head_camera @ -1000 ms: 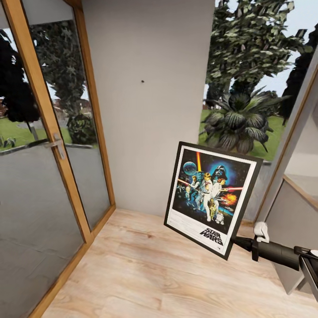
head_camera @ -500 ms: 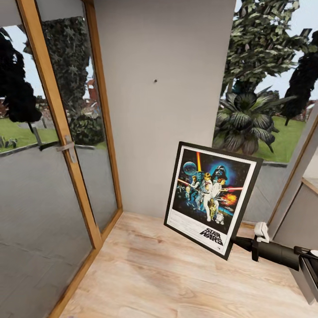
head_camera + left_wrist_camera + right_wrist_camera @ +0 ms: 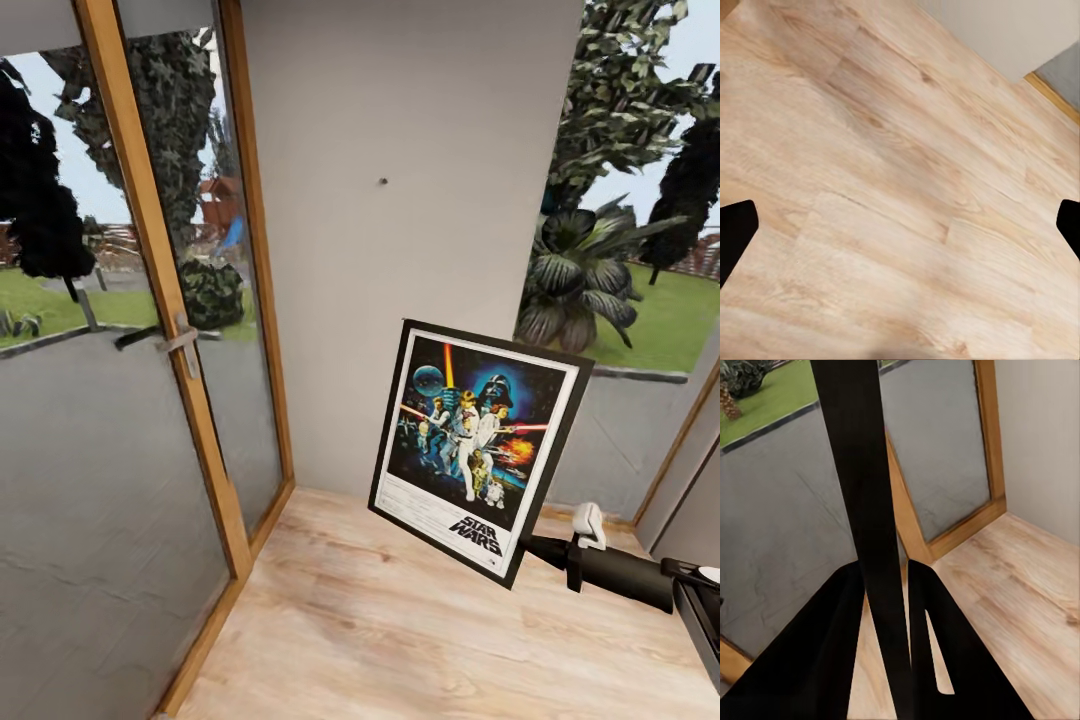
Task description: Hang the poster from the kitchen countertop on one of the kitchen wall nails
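Right gripper [image 3: 535,546], reaching in from the lower right of the frame, is clamping the lower right corner of the poster [image 3: 475,448], whose black frame edge is running between its fingers [image 3: 817,660] in the wrist view. Framed upright with a slight tilt, the poster is hanging over the wooden floor [image 3: 400,630], its long axis pointing up. One wall nail [image 3: 382,182] is sitting above and to its left on the pale wall [image 3: 400,300]. Left gripper [image 3: 900,225] is idling wide open over bare floorboards.
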Robot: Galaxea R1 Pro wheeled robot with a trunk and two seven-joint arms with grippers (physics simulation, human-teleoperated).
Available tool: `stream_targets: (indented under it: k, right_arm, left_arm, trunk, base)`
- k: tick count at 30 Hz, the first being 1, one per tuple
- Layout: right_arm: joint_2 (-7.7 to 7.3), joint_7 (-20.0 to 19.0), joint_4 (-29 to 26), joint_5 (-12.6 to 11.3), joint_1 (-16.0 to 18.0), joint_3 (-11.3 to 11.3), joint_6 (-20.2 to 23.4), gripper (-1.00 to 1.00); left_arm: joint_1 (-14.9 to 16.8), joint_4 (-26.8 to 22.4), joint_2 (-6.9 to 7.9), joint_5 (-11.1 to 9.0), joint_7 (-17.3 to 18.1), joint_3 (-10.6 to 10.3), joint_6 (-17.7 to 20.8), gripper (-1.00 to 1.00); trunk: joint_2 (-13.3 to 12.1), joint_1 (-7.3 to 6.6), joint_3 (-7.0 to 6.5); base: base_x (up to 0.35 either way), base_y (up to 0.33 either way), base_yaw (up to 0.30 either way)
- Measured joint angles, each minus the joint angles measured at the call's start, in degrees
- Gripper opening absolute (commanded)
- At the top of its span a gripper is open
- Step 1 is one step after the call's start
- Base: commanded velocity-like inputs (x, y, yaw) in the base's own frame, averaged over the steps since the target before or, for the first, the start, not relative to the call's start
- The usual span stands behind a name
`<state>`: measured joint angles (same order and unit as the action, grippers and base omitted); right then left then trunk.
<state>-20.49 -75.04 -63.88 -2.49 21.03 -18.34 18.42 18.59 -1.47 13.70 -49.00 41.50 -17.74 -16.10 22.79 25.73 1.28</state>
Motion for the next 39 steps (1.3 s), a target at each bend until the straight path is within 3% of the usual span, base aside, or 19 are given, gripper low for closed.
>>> stream_targets:
  k: [10,29,39]
  right_arm:
    - [0.00,0.00,-0.04,0.01,-0.01,0.01,0.07,-1.00]
    - [0.01,-0.01,-0.06,0.03,0.02,-0.01,0.09,-1.00]
    - [0.01,-0.10,0.04,-0.03,0.04,-0.01,0.07,-1.00]
  left_arm:
    - [0.02,-0.04,-0.01,0.01,-0.01,-0.04,0.02,1.00]
    - [0.04,-0.06,-0.01,0.01,0.01,-0.05,0.01,1.00]
    - [0.02,-0.08,0.00,0.00,0.00,-0.06,0.03,1.00]
  trunk:
    - [0.03,0.01,-0.32]
    - [0.09,0.03,-1.11]
    - [0.09,0.00,-1.25]
  base:
    - [0.191,0.255,-0.234]
    - [0.015,0.013,-0.277]
    - [0.246,0.000,-0.058]
